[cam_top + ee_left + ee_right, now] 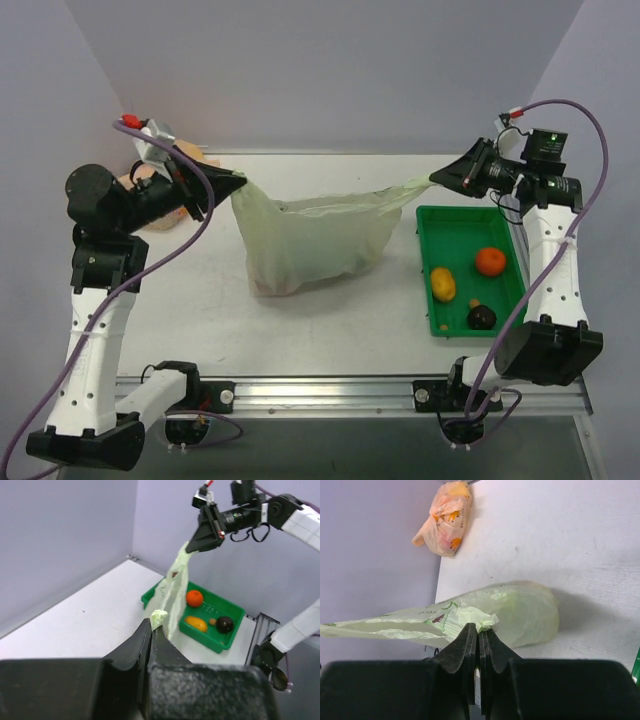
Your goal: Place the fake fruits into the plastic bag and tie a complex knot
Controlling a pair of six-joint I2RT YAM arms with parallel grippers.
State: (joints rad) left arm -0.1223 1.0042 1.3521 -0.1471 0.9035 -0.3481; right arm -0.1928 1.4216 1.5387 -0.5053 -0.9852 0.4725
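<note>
Left fingers (222,186) and right fingers (462,172), both fully closed, each pinch a handle of the plastic bag (315,238), stretched between them over the bench (330,330). Fake fruits (490,261) lie in the tray (428,270). Pull harder and you may tear it.

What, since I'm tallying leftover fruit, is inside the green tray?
In the green tray: an orange, a yellow fruit, a dark purple fruit. The right arm hides part of its right rim.

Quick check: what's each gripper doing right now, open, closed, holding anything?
Left gripper: closed, pinching one end of the plastic bag.
Right gripper: closed, pinching the bag's other end.
</note>
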